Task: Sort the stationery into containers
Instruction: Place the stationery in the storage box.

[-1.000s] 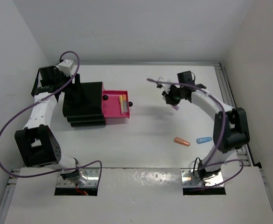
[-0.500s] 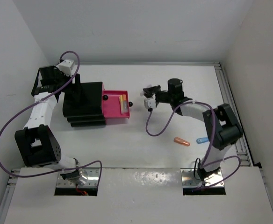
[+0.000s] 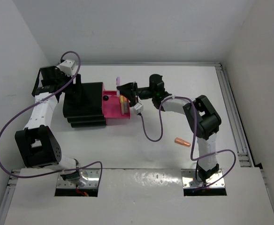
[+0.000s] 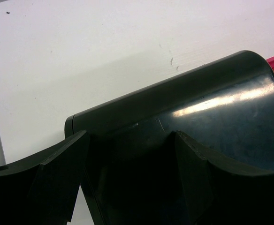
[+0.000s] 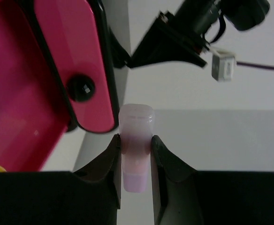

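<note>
White table (image 3: 104, 150), white walls (image 3: 127, 28) on three sides. We log: right pincer (image 5: 135, 143) clamped on pink highlighter (image 5: 137, 119) beside open drawer (image 3: 112, 110); left pincer (image 4: 132, 140) apart at black box (image 4: 198, 108).

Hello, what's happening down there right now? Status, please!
Right pincer shut on pink highlighter, at open pink drawer edge. Left pincer open, against black box. Nothing in the way.

Pale, seemingly pink highlighter (image 5: 136, 145); magenta drawer (image 5: 87, 47)

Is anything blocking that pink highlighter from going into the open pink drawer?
Nothing visible. The right hand holds the pink highlighter close by the open drawer, whose top is uncovered; the pens inside leave room.
</note>
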Motion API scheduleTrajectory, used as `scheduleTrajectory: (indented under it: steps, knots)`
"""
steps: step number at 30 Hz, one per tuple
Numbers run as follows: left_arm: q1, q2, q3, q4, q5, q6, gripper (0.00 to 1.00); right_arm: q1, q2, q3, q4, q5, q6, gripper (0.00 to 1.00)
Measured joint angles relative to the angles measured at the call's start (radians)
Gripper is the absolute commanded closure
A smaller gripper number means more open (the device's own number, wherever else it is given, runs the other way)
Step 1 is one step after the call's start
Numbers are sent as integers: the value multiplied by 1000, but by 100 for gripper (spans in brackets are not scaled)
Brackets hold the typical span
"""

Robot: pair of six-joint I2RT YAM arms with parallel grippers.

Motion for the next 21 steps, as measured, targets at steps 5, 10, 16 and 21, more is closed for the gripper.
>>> scheduleTrajectory:
  steps: [5,10,16,21]
  knots:
    - [-2,0,0,0,-2,0,21,44,6,10,-186,-27,-167,100]
    - [-3,1,0,0,-2,0,21,61,-13,30,-514,3,-380,100]
    - [-3,4,0,7,4,0,21,65,-13,35,-702,53,-480,100]
    - [-3,4,-1,8,5,3,21,73,18,104,-740,95,-483,100]
